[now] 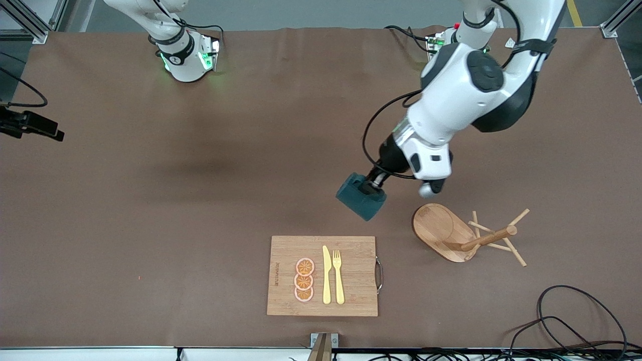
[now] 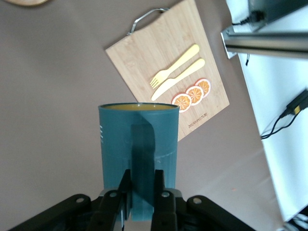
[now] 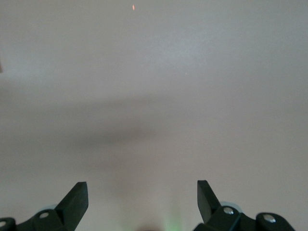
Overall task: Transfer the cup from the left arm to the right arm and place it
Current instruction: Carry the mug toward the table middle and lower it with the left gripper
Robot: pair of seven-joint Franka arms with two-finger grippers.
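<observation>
Your left claw (image 1: pixel 373 186) is clamped on the handle of the teal mug (image 1: pixel 361 196), and the mug hangs in the air over bare tabletop (image 1: pixel 150 200), between the cutting board (image 1: pixel 322 276) and the left arm's base. It's tipped over: the long axis runs roughly level, and in the left wrist view the ochre-rimmed mouth points away from the claw, toward the board. Your right claw (image 3: pixel 142 192) sits with its jaws spread wide and nothing between them, looking at plain tabletop; in the front view that arm's claw shows at the left edge, so it's waiting well apart from the mug. The whole handover turns on that gap: the mug lies toward the left arm's end, and the smooth body looks like the free surface for the right claw, since the handle is taken. Around you: the board carries a yellow knife (image 1: pixel 326 276), a yellow fork (image 1: pixel 338 276) and three orange slices (image 1: pixel 304 280); an upright wooden mug tree (image 1: pixel 469 235) stands beside the mug's spot, toward the left arm's end. Nothing stands in the way between the arms.
</observation>
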